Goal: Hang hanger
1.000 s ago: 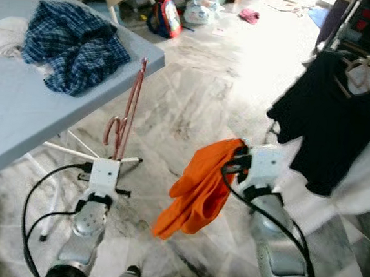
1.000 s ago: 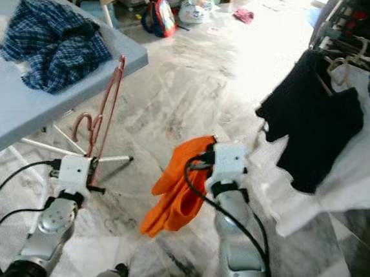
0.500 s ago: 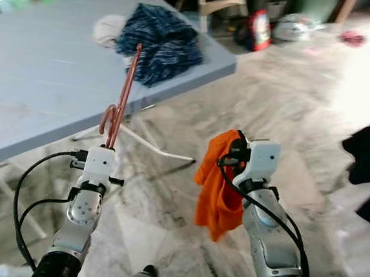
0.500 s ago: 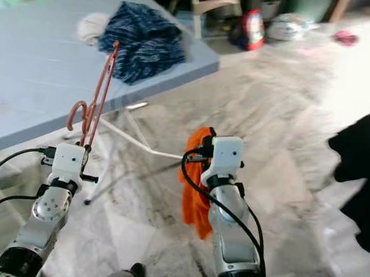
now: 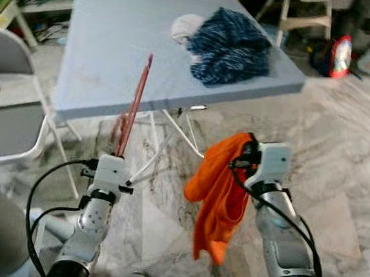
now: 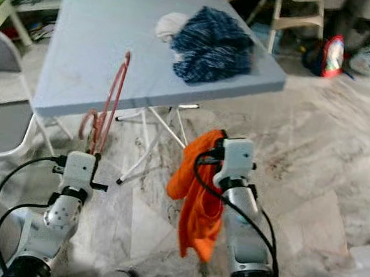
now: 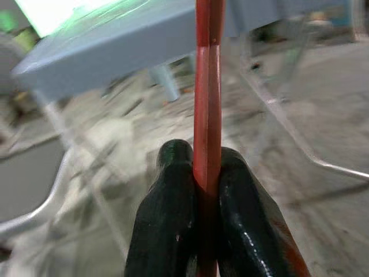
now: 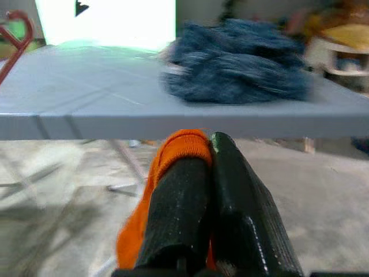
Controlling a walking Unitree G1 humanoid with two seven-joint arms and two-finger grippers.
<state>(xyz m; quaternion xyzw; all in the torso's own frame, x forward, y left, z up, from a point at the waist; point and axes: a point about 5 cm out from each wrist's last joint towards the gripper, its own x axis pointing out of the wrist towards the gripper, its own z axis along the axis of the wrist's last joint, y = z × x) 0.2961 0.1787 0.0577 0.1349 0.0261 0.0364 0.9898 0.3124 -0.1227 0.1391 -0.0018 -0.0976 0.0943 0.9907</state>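
My left gripper (image 7: pixel 199 173) clenched on red hanger (image 5: pixel 133 105), rod rising straight up from fingers. My right gripper (image 8: pixel 209 151) pinching orange cloth (image 5: pixel 218 193), hanging below. Grey table (image 5: pixel 115 48) ahead, plaid shirt (image 5: pixel 232 47) on top.

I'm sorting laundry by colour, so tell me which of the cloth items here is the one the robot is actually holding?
The orange garment, pinched in the right gripper and dangling over the floor. The blue plaid shirt and the white cloth lie on the grey table.
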